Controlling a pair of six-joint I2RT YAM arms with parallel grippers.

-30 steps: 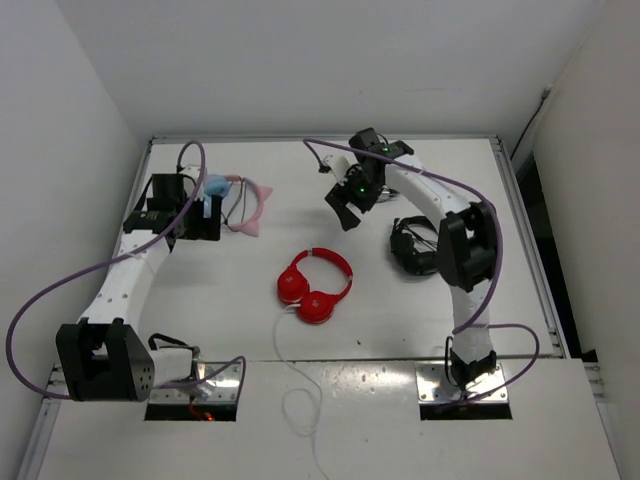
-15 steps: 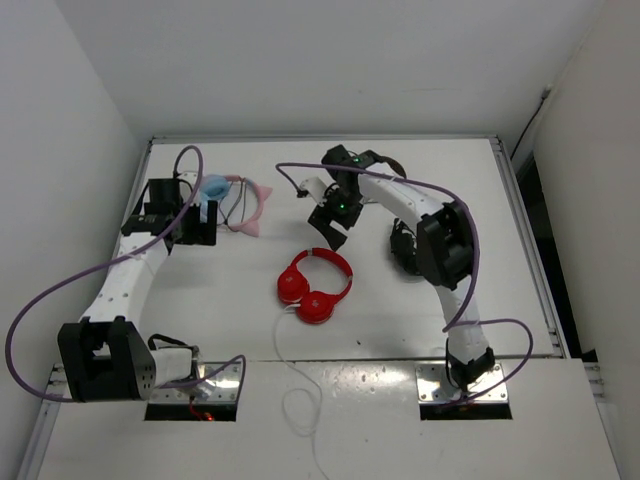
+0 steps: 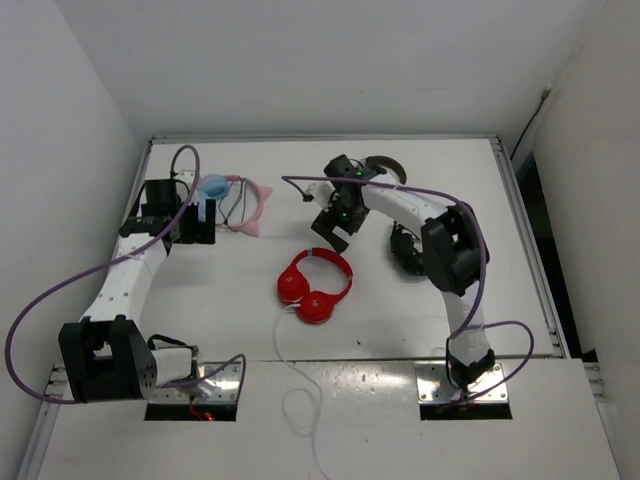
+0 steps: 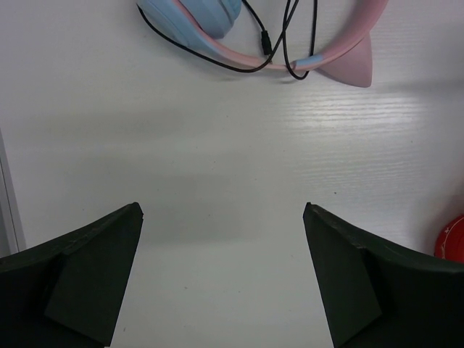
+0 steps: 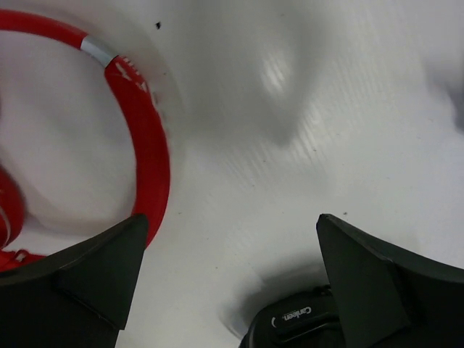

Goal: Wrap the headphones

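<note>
The headphones [image 3: 315, 285] lay flat at mid-table, between the two arms, with the thin white cable [image 3: 283, 345] trailing loose toward the near edge. The right gripper [image 3: 331, 228] hovered just beyond the headband [image 5: 148, 152], on its far side, jaws spread wide and holding nothing. The left gripper [image 3: 203, 222] hung wide and empty as well, well off to the left beside the pink set [image 3: 250, 205].

The step looked like an approach for a first grasp. Done well, the right claw would come down square over the band rather than a cup, one finger on each side, keeping clear of the black set [image 3: 412, 250] to its right. The cable looked limp and thin, so it was probably best caught close to the cup. Pinning the band first would likely stop the headphones sliding on the smooth table [image 3: 200, 300].
</note>
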